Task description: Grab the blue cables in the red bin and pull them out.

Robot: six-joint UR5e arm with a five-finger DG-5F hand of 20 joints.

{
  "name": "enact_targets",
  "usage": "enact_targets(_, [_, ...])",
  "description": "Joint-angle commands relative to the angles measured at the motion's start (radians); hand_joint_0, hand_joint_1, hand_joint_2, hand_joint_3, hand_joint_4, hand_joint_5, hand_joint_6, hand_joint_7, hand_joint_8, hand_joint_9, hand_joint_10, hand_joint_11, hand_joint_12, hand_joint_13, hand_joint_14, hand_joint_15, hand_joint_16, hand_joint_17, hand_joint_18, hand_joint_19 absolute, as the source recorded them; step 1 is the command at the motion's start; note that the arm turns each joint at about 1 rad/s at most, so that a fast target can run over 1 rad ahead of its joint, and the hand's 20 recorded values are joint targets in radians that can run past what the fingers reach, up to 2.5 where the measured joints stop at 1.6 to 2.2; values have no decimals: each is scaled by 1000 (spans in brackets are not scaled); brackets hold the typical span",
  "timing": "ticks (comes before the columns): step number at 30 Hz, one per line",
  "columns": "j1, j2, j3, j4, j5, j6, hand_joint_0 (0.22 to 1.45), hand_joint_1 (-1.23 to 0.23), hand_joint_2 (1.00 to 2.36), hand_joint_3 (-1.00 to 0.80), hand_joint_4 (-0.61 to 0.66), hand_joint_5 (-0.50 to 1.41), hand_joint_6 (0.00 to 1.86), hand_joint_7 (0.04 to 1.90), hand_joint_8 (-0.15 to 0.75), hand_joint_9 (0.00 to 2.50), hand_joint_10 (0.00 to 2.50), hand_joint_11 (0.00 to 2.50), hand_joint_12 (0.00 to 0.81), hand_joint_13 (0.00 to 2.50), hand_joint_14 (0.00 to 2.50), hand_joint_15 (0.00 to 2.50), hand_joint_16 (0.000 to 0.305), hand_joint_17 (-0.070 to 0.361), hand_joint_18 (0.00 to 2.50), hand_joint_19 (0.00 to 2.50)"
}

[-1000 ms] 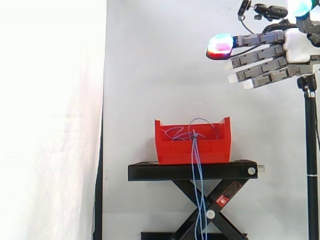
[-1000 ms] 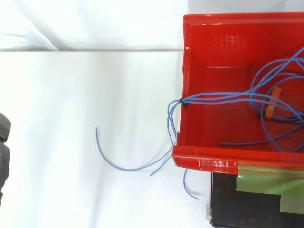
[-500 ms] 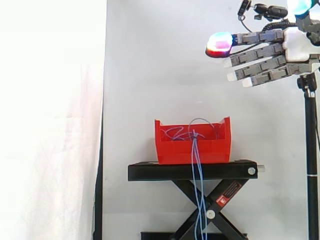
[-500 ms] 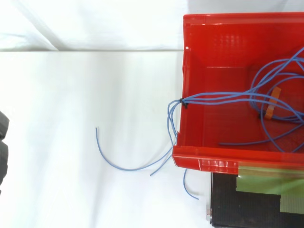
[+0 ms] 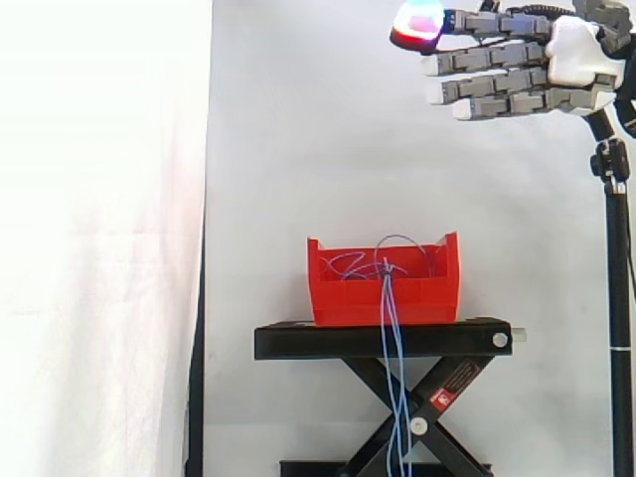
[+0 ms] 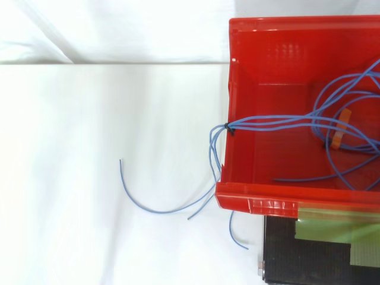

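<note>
Thin blue cables [image 6: 267,123] spill over the front wall of a red plastic bin [image 5: 343,298], cinched w/ a small black tie [image 6: 228,130] at the rim. Loose ends dangle past the black scissor-lift stand [image 5: 298,341]; the rest lie looped inside the bin. High above, upper right, the robot hand [image 5: 574,55] hovers, fingers straight and close together, holding nothing. White curtain [image 5: 278,119] in bkgd.

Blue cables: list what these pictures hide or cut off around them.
Top view: the right edge cuts off the red bin and the far loops of the blue cables.
Side view: the bin's front wall hides how the cables lie inside.
Side view: the bottom edge cuts off the hanging cable ends.
</note>
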Motion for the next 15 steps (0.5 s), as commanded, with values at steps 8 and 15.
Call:
enact_targets(8, [19, -35, 3, 5, 27, -1, 636, -747, 1000, -1000, 67, 86, 6, 168, 169, 0, 0, 0, 352, 0, 2, 52, 60, 135, 0, 184])
enact_targets(15, [19, -91, 11, 20, 27, -4, 637, -746, 1000, -1000, 78, 102, 7, 175, 176, 0, 0, 0, 353, 0, 2, 47, 60, 136, 0, 197])
